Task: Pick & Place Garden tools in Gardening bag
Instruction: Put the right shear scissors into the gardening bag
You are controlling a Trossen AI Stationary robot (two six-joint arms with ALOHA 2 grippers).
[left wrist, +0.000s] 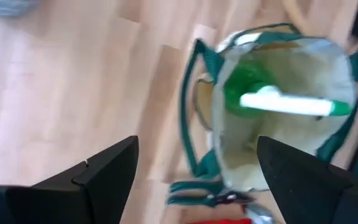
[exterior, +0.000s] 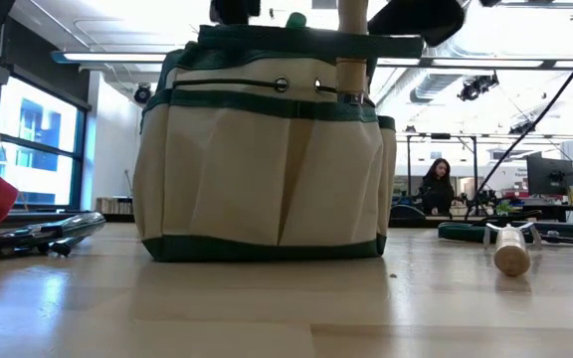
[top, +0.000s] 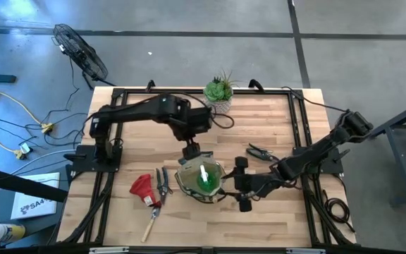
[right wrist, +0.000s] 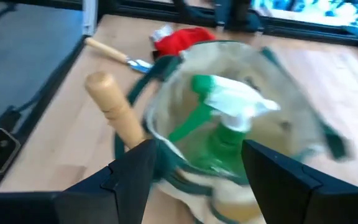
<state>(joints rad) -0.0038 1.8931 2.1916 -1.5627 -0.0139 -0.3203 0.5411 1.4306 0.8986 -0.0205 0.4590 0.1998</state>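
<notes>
Centrally on the table [top: 273, 219], near its front edge: the gardening bag [top: 200, 180], upright, mouth open. Inside it, a green spray bottle [top: 204, 179] with white nozzle, standing among the fabric walls. In one outer pocket, a wooden handle [right wrist: 114, 109] sticking up past the rim.

Just behind the bag: the left gripper [top: 191, 156], fingers spread wide, empty, hanging over bare wood at the bag's back edge. At the bag's right side: the right gripper [top: 232, 185], fingers parted about the rim, one finger [right wrist: 126, 180] beside the wooden handle; whether pressing on fabric, cannot tell.

Left of the bag, lying flat: dark pruners [top: 163, 185] just beside it, then a red glove [top: 143, 188] touching the pruners, then a wooden-handled trowel [top: 150, 224] nearer the front edge. Right of the bag and behind the right arm: black shears [top: 261, 152], with a wooden-handled hand tool close in front of them.

At the table's back edge: a green succulent [top: 220, 90] in a white pot, close to the left arm's wrist. On the floor, back left: a black fan [top: 82, 53] and loose cables [top: 20, 116]. Far off across the room in the low view: a seated person [exterior: 437, 185].
</notes>
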